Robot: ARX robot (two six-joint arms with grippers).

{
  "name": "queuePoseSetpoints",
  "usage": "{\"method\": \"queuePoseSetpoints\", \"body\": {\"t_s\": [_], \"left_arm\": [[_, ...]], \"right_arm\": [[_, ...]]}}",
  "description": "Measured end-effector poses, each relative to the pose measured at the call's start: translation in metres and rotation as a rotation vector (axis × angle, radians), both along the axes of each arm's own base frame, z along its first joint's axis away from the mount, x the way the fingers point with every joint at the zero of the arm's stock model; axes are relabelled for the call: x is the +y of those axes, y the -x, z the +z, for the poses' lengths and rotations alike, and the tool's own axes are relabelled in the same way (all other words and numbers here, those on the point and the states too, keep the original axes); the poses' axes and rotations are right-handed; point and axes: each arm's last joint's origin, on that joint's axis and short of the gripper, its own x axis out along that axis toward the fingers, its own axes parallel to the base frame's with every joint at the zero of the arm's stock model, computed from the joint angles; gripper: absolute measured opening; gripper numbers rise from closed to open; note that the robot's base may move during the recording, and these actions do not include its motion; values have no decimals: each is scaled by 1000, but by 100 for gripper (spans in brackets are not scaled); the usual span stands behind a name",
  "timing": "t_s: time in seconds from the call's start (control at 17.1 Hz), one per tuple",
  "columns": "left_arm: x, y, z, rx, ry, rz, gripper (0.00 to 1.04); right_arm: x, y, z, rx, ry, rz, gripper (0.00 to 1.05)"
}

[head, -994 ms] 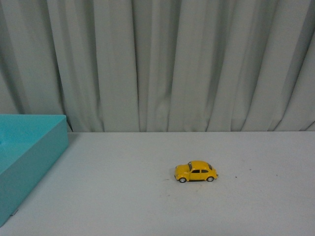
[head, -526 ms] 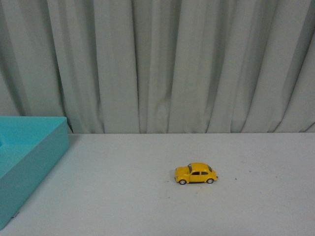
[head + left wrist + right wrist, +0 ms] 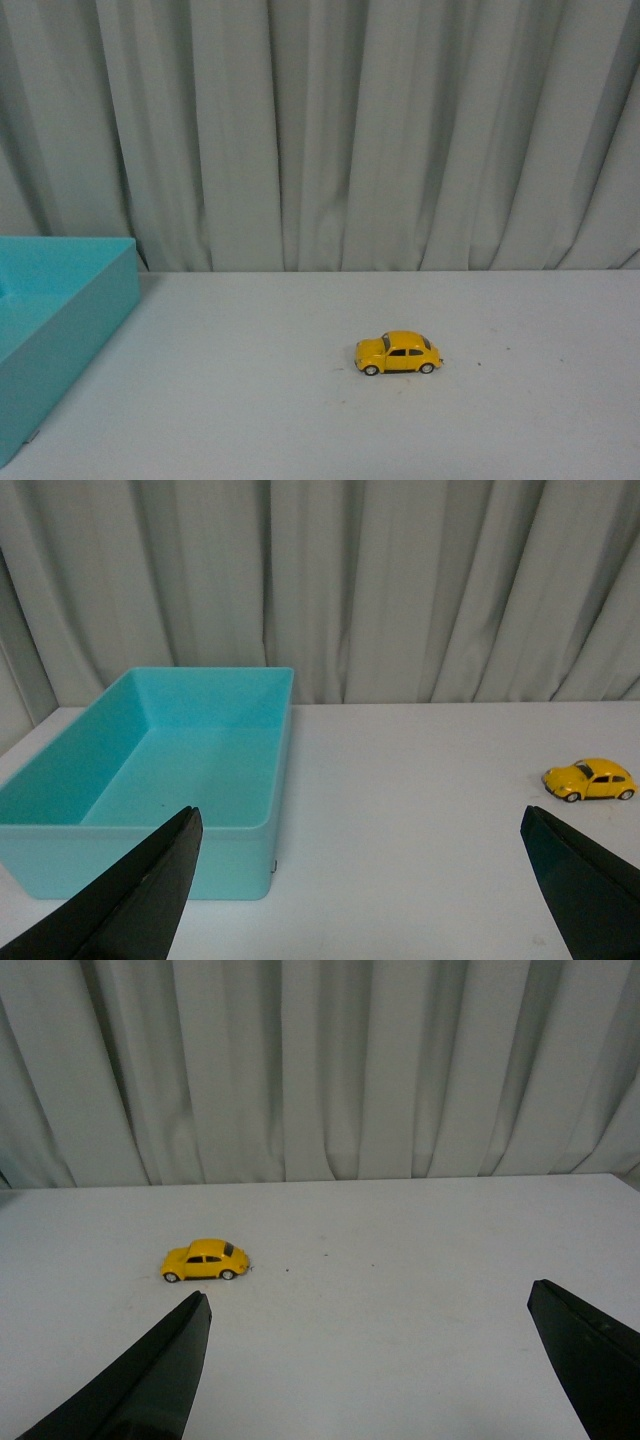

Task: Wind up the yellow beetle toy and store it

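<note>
The turquoise box (image 3: 70,335) runs off the front view's left edge, the left tool (image 3: 358,815) and right tool (image 3: 368,1290) show only their finger ends, and the underside and far side of the yellow beetle toy (image 3: 398,352) are hidden.

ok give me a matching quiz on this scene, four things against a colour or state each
Things:
1 toy
2 box
3 curtain
4 left pincer

Matches:
a turquoise
b open
c yellow
d pale grey

Pairs: 1-c, 2-a, 3-d, 4-b
</note>
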Motion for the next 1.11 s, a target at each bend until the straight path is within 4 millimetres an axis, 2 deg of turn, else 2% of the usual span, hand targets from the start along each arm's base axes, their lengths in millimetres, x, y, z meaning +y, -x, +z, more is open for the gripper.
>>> {"method": "queuePoseSetpoints", "body": {"t_s": [1.11], "left_arm": [[0,0,0,1,0,0,98]], "right_arm": [[0,0,0,0,0,0,98]]}}
